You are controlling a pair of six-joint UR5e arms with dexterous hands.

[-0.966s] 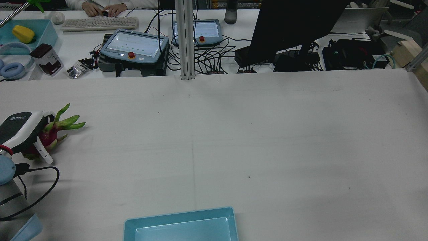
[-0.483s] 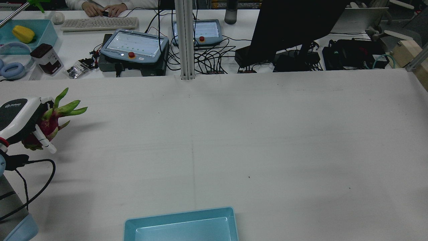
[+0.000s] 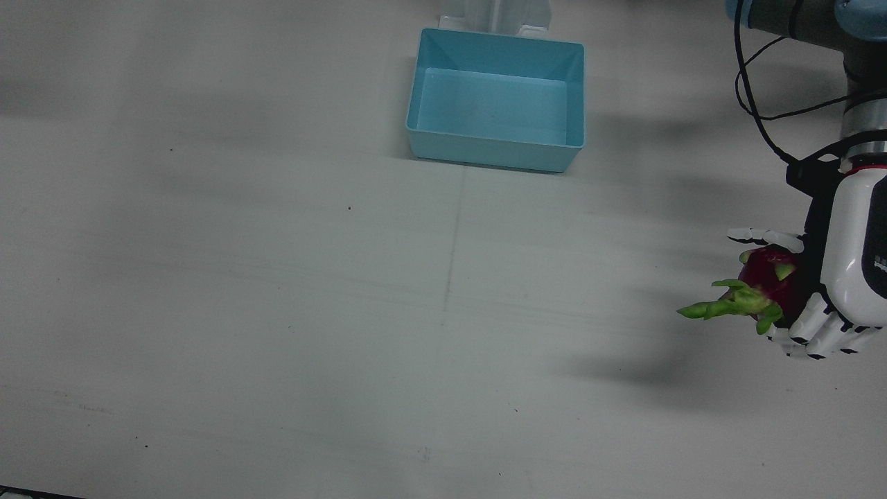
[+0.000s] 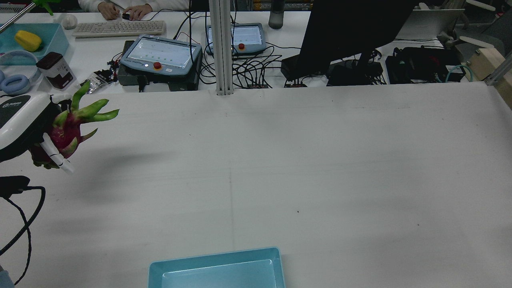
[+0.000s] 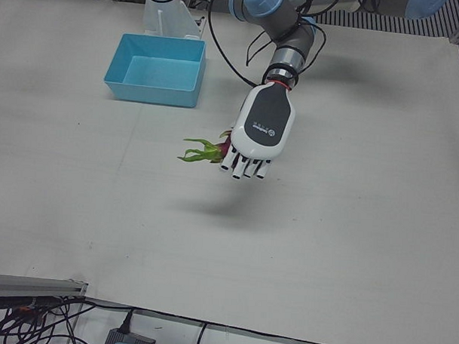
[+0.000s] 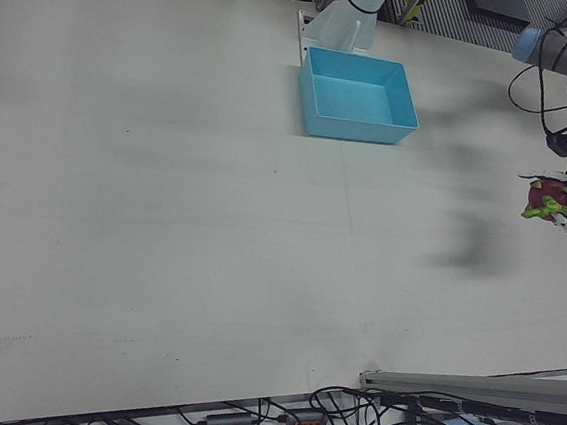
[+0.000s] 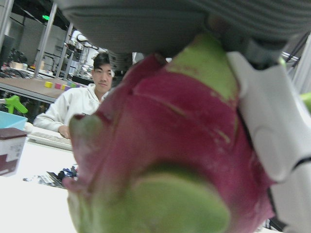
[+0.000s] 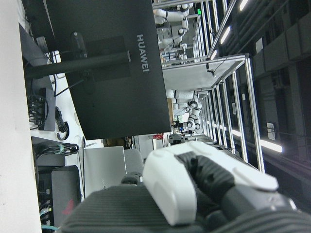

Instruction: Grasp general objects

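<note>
Dragon fruit (image 4: pixel 66 130) clasped in left hand (image 5: pixel 261 131), fingers (image 3: pixel 811 333) curled around its red body, green leaf tips pointing outward, fruit lifted clear of white worktop (image 3: pixel 277 312), shadow beneath, blue tray (image 3: pixel 495 149) well apart, right hand open or shut can't be told.

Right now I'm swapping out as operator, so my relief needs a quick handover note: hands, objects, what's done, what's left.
Left hand: shut on the dragon fruit, held clear above the table; its shadow lies below.
Right hand: seen only by its own camera, pointed at a monitor; open or shut can't be told.
Blue bin: empty, near the pedestals at the table's middle.
Done: fruit grasped and off the table.
Left: probably carry it to the bin and release.
</note>
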